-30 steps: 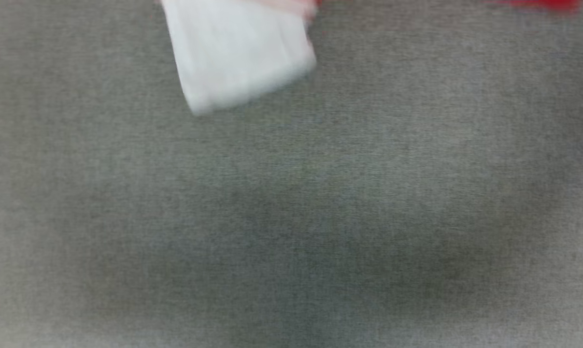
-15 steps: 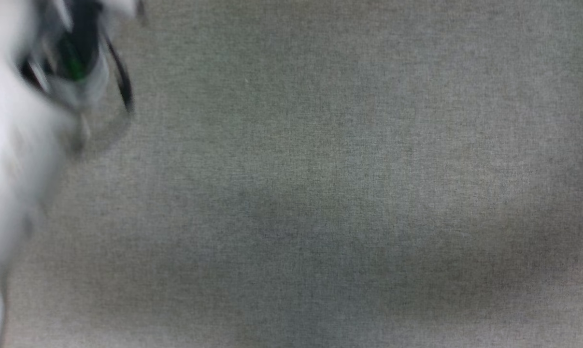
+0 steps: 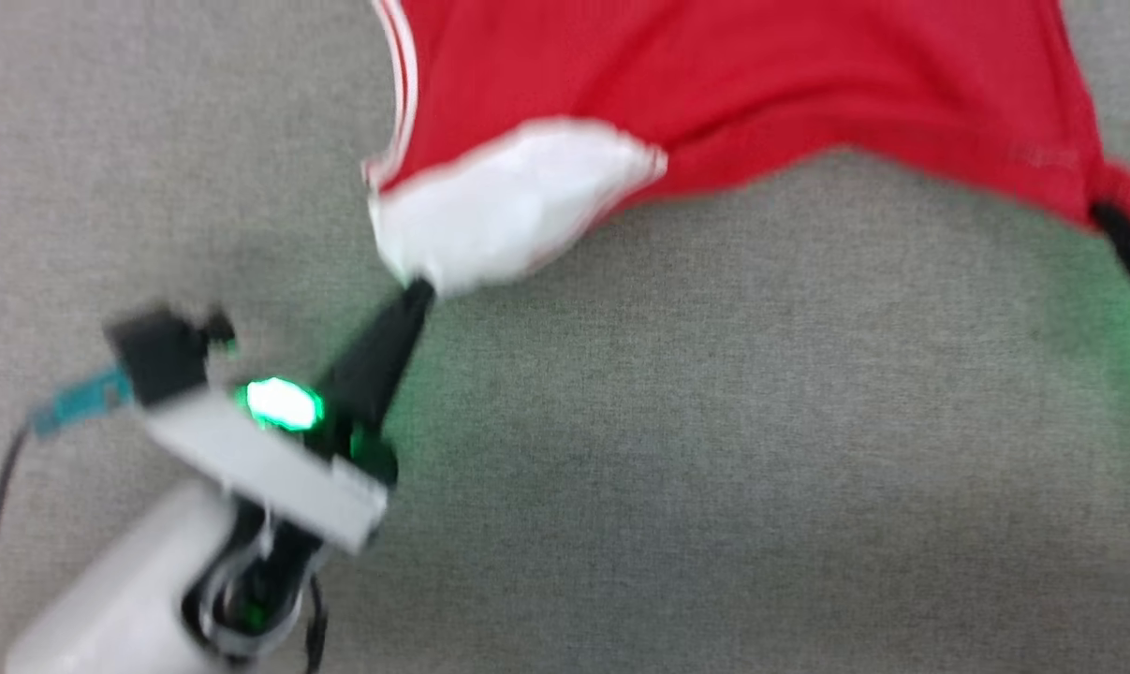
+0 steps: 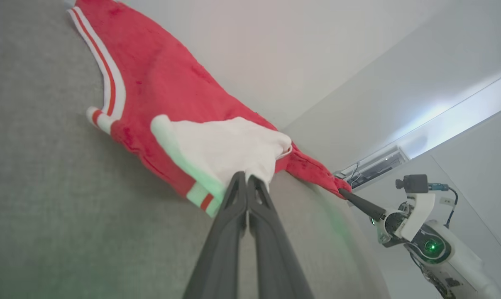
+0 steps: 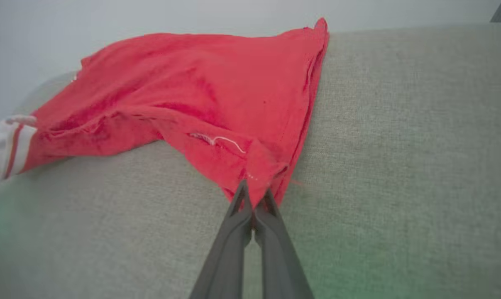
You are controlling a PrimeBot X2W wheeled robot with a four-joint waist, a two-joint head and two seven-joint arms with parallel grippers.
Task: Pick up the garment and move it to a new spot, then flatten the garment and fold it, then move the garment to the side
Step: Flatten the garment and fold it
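Red garment (image 3: 733, 84) lies along the upper part of the head view, on the grey woven surface (image 3: 714, 468), and its lower edge is stretched between the two grippers. One second ago this view had only a white sleeve at the top and a thin red strip in the upper right corner. Half a second ago it had a blurred pale arm at the left and bare grey cloth. The arms have come down and brought the garment into view; the camera has not moved.

The left gripper (image 3: 418, 292) now reaches from the lower left. Its jaws are pressed together on the edge of the white sleeve (image 3: 508, 201), which the left wrist view (image 4: 244, 176) shows closely. A green light (image 3: 284, 404) glows on its wrist.

The right gripper (image 3: 1112, 220) is at the right edge. In the right wrist view (image 5: 254, 195) its jaws pinch a red corner of the garment (image 5: 217, 91).
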